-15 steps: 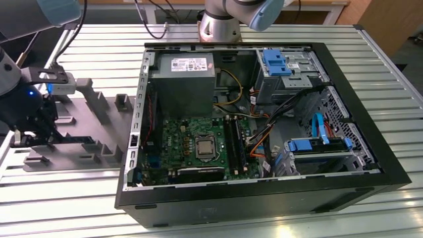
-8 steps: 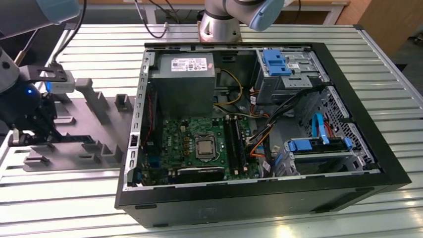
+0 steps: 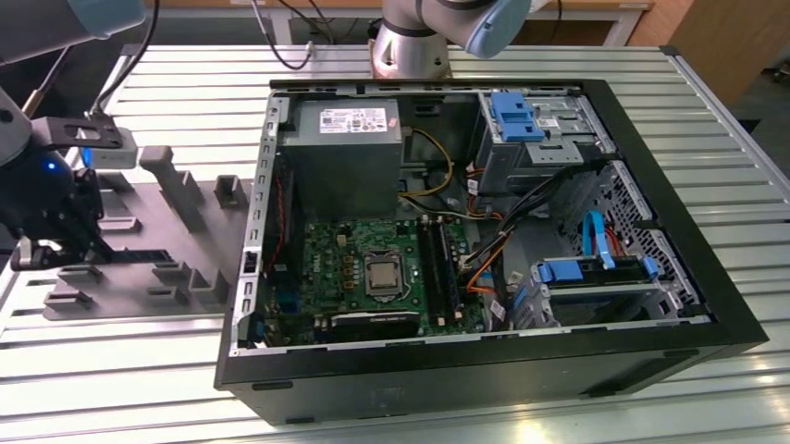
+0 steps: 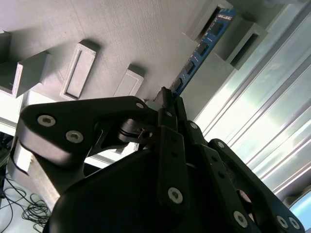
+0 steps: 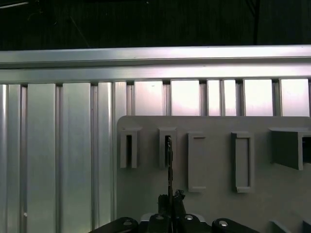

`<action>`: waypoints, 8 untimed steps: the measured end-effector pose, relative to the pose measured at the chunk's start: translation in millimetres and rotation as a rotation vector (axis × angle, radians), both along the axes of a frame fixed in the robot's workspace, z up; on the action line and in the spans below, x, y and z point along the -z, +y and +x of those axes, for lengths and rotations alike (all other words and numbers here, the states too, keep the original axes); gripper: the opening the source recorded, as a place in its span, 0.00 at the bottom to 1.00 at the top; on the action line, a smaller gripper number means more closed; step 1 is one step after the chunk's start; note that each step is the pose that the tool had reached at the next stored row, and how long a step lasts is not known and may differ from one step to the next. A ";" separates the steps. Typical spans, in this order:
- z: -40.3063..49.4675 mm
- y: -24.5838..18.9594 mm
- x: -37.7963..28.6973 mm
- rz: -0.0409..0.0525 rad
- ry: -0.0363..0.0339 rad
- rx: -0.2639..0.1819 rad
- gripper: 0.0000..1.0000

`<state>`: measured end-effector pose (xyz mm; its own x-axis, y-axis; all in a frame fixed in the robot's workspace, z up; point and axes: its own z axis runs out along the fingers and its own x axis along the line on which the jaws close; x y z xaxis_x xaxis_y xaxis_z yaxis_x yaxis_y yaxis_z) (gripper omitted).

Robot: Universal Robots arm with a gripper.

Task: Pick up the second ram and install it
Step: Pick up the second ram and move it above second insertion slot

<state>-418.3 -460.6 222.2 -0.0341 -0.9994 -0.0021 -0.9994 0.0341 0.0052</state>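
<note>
The second ram (image 4: 199,48) is a thin blue board with small black chips. It stands on edge, its far end free above a grey holder slot (image 4: 214,22) of the fixture plate (image 3: 161,231). In the first wrist view the ram (image 5: 169,165) shows edge-on as a dark line running over a slot. My gripper (image 4: 167,97) has its black fingers pressed together on the ram's near end, also seen in the first wrist view as the gripper (image 5: 170,200). In the exterior view the gripper (image 3: 50,245) hangs over the plate at the exterior view's left.
An open computer case (image 3: 494,370) lies at the middle, holding the green motherboard (image 3: 370,268) and its long black slots (image 3: 438,268). Grey holder blocks (image 3: 166,171) stick up from the fixture plate. The ribbed metal table (image 3: 124,388) runs underneath, and its raised rail (image 5: 155,56) lies beyond the plate.
</note>
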 end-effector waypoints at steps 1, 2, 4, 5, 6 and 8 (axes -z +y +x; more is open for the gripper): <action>0.0 0.0 -0.7 0.0000 -0.0001 0.000 0.14; 0.0 0.0 -1.5 0.0000 0.0000 0.000 0.14; 0.0 0.0 -2.5 0.0001 -0.0001 0.000 0.14; 0.0 0.0 -3.0 0.0001 -0.0001 0.000 0.14; 0.0 0.0 -3.6 0.0000 0.0000 0.000 0.14; 0.0 0.0 -4.6 0.0001 -0.0001 0.000 0.14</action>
